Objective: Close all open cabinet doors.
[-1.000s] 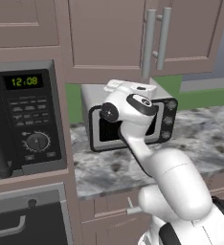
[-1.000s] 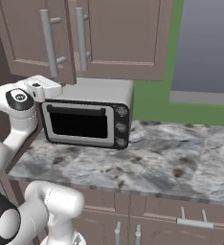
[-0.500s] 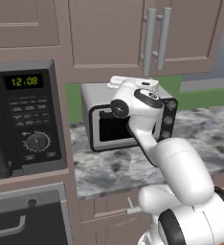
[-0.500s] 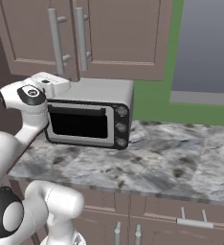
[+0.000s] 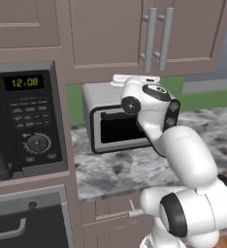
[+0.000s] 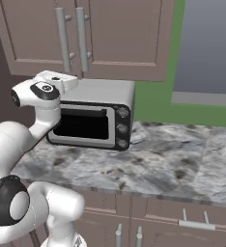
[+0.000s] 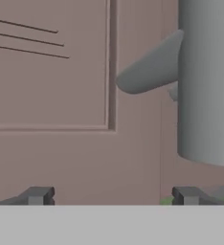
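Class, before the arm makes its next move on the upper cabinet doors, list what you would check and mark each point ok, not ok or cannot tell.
1. Gripper faces a cabinet door: ok.
2. Fingers apart and holding nothing: ok.
3. Bar handle close ahead, off to one side of the fingers: ok.
4. Fingers touching the door: cannot tell.
5. Both doors flush and shut: cannot tell; from the base views they look nearly closed.
6. Toaster oven below stays out of the hand's way: ok.

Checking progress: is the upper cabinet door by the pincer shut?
Shut: the cabinet door lies flush with its neighbour, handles side by side.
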Robot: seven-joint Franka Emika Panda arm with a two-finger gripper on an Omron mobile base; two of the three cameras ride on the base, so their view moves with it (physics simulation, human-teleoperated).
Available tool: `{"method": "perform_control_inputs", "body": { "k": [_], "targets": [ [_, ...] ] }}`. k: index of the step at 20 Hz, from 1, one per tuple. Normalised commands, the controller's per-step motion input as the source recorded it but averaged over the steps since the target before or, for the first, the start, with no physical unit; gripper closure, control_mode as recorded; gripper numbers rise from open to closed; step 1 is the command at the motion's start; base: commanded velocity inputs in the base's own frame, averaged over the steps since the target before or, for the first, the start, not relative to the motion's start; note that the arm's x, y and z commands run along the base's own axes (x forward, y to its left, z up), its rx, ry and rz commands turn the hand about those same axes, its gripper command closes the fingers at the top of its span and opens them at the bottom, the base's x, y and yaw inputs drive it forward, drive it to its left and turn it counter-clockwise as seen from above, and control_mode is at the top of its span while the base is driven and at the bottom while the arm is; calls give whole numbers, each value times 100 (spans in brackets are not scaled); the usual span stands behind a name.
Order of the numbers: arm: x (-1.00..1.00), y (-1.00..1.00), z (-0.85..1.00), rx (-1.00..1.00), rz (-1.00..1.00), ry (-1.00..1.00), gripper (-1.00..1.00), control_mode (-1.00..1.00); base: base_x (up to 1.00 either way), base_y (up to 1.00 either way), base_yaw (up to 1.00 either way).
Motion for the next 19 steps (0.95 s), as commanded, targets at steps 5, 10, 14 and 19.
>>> {"method": "perform_control_inputs", "body": {
  "k": [5,10,14,19],
  "targets": [
    [33,-12,0,0,14,0,-100,-100,0,0,0],
    [28,-3,0,0,12,0,-100,-100,0,0,0],
    [37,-5,0,0,9,0,-100,-100,0,0,0],
    [25,-1,0,0,5,0,-100,-100,0,0,0]
  ]
}}
